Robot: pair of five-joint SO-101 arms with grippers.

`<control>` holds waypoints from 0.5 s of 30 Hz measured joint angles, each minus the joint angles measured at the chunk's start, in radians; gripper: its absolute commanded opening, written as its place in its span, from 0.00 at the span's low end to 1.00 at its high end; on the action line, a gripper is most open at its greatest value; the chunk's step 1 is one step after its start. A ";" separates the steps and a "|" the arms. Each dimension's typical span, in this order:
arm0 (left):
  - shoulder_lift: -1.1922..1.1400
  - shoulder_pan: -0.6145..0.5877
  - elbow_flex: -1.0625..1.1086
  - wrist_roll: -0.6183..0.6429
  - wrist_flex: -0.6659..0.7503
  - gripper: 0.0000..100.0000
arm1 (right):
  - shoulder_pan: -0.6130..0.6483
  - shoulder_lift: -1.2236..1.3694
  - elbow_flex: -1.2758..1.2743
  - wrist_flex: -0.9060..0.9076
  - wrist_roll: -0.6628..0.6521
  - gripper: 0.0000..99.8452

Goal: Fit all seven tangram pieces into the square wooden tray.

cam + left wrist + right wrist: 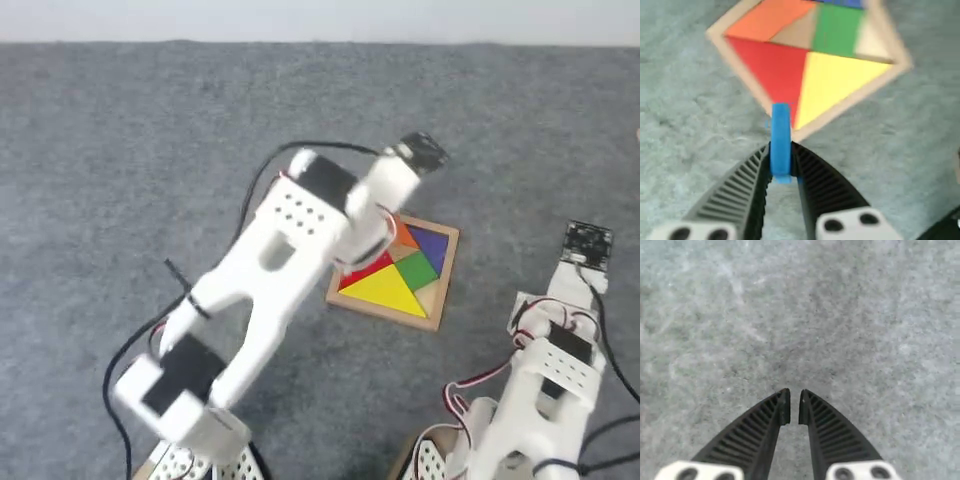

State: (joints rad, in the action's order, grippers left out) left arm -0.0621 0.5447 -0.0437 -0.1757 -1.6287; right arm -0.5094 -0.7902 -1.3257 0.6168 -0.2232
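In the high view, the square wooden tray [449, 280] lay on the grey counter [120, 150] just to the 3 o'clock side of the picture's middle, turned so its corners pointed outward. Inside it, the yellow triangle [385, 290] filled the 6 o'clock part, the red triangle [362, 272] sat at 9 o'clock, the green piece [418, 270] near the middle, the indigo piece [433, 243] at 1 o'clock and the orange piece [407, 236] at 12 o'clock. The left arm [270, 270] stretched from 7 o'clock up over the tray's 9 o'clock side and covered that corner. The right arm [555, 385] stood well apart from the tray, at 5 o'clock of it

In the left wrist view, the left gripper [781, 148] had its fingers [745, 185] pinching a blue piece [780, 125], held on edge between them. The piece's far end stood in front of the tray [855, 96] at the corner where red and yellow met; whether it touched the rim could not be told. Two patches of bare wood [796, 35] showed on the tray floor beside the green piece

In the right wrist view, the right gripper [794, 407] hung over bare grey counter, its fingers [832, 435] pressed nearly together with a thin slit between the tips and nothing in them
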 measured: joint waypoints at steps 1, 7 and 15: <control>0.021 0.009 0.023 0.003 0.014 0.01 | -0.006 -0.003 0.000 0.000 0.006 0.05; 0.060 0.026 0.207 0.124 0.242 0.01 | -0.069 -0.127 -0.034 -0.008 0.068 0.06; 0.060 0.089 0.324 0.281 0.445 0.01 | -0.160 -0.267 -0.083 -0.034 0.126 0.06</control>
State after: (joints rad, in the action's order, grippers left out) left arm -0.0023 0.6337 0.2800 0.1051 -1.1838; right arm -0.6690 -1.0572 -1.4085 0.5831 -0.0974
